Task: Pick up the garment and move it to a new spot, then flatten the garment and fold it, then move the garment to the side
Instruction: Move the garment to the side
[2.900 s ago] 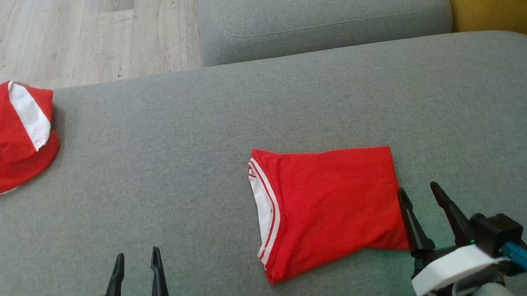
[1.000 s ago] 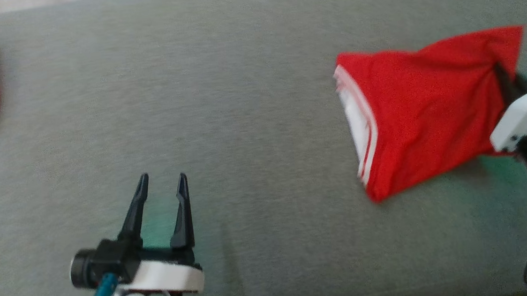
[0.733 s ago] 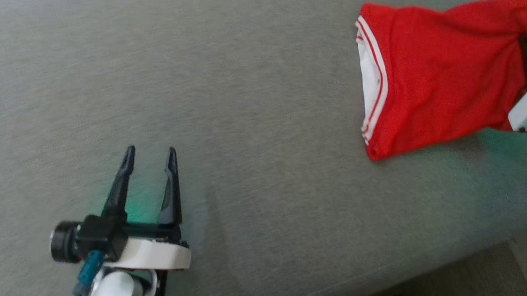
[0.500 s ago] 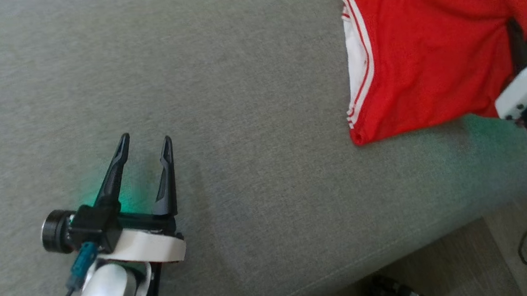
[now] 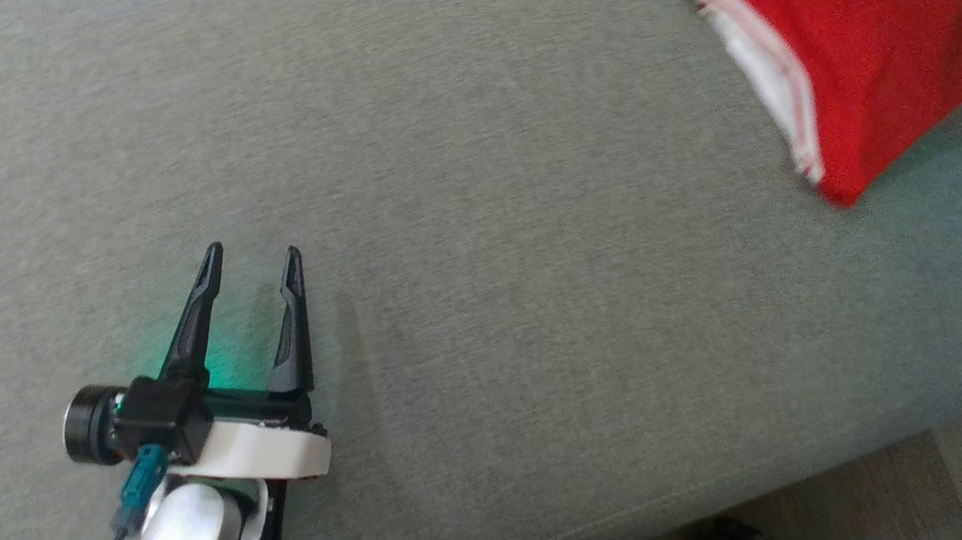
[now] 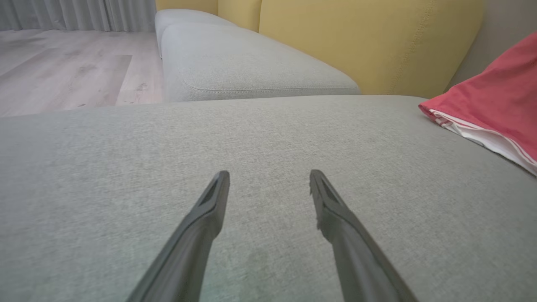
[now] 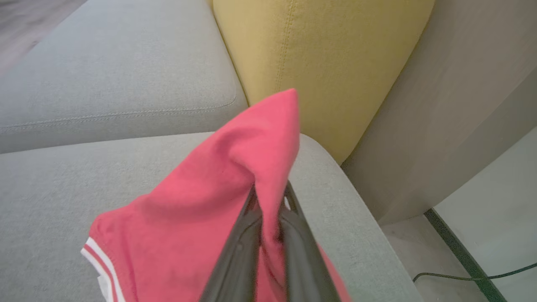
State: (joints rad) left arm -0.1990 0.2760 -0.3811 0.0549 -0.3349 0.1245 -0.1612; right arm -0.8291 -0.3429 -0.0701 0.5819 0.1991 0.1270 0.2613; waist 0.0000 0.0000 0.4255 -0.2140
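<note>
The garment (image 5: 866,34), red with white-striped trim, lies folded at the far right of the grey sofa cushion (image 5: 477,219). In the right wrist view my right gripper (image 7: 270,193) is shut on its right edge and pulls that edge of the garment (image 7: 197,218) up into a peak, while the striped hem rests on the cushion. My left gripper (image 5: 252,252) hovers open over bare cushion at the lower left, well away from the cloth. In the left wrist view its fingers (image 6: 209,209) are spread apart and the garment (image 6: 499,105) shows at the right edge.
A yellow backrest (image 7: 319,63) and a grey side panel (image 7: 461,105) stand just beyond the garment. A second grey cushion (image 6: 247,67) lies farther off, with wood floor (image 6: 63,67) beside it. The cushion's front edge (image 5: 720,474) drops to floor. A cable (image 7: 474,277) runs there.
The head camera has swung, so the whole picture shifted. The right gripper, now shut on the garment, has dragged it rightward toward the cushion's end. The left gripper stays open.
</note>
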